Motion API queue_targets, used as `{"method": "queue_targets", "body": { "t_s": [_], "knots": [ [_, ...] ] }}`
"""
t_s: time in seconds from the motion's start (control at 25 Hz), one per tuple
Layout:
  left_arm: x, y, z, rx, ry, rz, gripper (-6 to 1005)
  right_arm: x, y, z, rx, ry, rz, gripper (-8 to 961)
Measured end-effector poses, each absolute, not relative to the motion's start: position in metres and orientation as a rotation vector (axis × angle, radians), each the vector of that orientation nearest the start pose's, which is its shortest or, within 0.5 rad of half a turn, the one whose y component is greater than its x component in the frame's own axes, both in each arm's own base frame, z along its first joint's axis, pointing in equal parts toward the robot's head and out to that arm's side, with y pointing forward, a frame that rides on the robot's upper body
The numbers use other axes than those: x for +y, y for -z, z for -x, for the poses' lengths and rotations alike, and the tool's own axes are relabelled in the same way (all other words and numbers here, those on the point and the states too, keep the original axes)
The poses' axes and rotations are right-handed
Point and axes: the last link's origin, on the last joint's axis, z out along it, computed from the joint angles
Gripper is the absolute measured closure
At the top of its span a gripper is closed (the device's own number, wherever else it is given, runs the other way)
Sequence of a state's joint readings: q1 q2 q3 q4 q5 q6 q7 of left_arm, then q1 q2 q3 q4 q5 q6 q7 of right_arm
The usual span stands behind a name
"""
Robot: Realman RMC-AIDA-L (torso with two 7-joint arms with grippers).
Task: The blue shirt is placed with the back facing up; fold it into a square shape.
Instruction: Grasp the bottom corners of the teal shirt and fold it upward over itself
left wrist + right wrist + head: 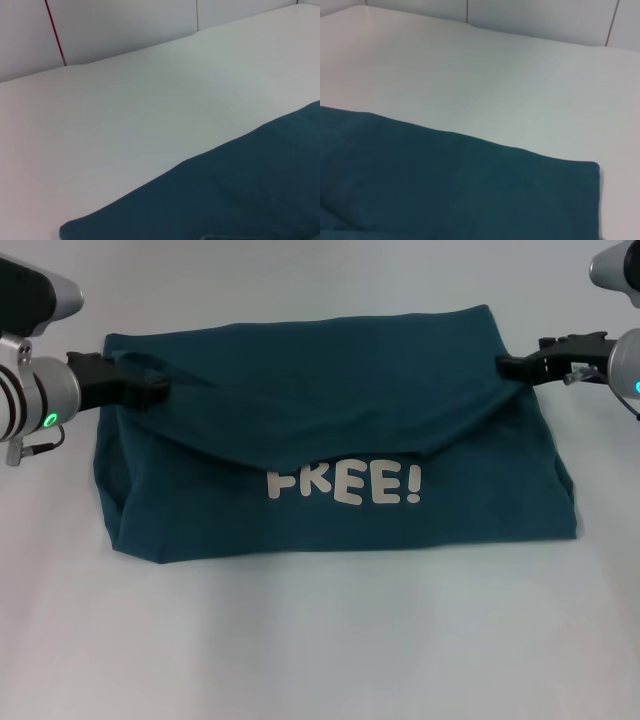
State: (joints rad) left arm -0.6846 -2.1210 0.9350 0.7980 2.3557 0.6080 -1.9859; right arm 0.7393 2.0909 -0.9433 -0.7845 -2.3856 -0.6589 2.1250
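The blue shirt (pixel 330 530) lies across the middle of the white table as a wide, dark teal rectangle. White letters reading "FREE!" show on its near half. A top layer is folded over from the far edge and sags in a shallow V between the two grippers. My left gripper (pixel 152 390) is at the shirt's far left edge, opening on the fabric, with a crease running from it. My right gripper (pixel 510 367) is opening at the far right corner. The left wrist view shows shirt fabric (pixel 240 195), table and wall panels. The right wrist view shows the shirt's straight edge and one corner (pixel 445 190).
The white table (pixel 320 640) stretches around the shirt on all sides, with a wide bare strip in front. Pale wall panels (pixel 125 25) stand behind the table's far edge, one with a thin red line.
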Motion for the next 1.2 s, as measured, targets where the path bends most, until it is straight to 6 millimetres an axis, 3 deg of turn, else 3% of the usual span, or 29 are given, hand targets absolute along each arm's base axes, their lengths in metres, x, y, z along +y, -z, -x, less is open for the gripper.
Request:
{"method": "queue_targets", "body": {
  "t_s": [0.2,0.32,0.52,0.6,0.92,1.2],
  "knots": [
    [0.460,-0.025,0.241,-0.741,0.133,2.077,346,0.464,-0.028,-0.240,0.837,-0.154,2.068,350],
    [0.462,-0.022,0.232,-0.731,0.135,2.126,289,0.463,-0.028,-0.241,0.842,-0.152,2.070,107],
    [0.465,-0.017,0.226,-0.729,0.102,2.167,144,0.460,-0.026,-0.243,0.850,-0.149,2.077,23],
    [0.466,-0.017,0.226,-0.738,0.093,2.160,73,0.460,-0.026,-0.244,0.851,-0.148,2.077,23],
    [0.473,-0.024,0.218,-0.754,0.106,2.105,71,0.459,-0.024,-0.244,0.853,-0.148,2.083,23],
    [0.469,-0.021,0.215,-0.729,-0.005,2.160,71,0.458,-0.024,-0.245,0.858,-0.148,2.080,22]
  ]
}}
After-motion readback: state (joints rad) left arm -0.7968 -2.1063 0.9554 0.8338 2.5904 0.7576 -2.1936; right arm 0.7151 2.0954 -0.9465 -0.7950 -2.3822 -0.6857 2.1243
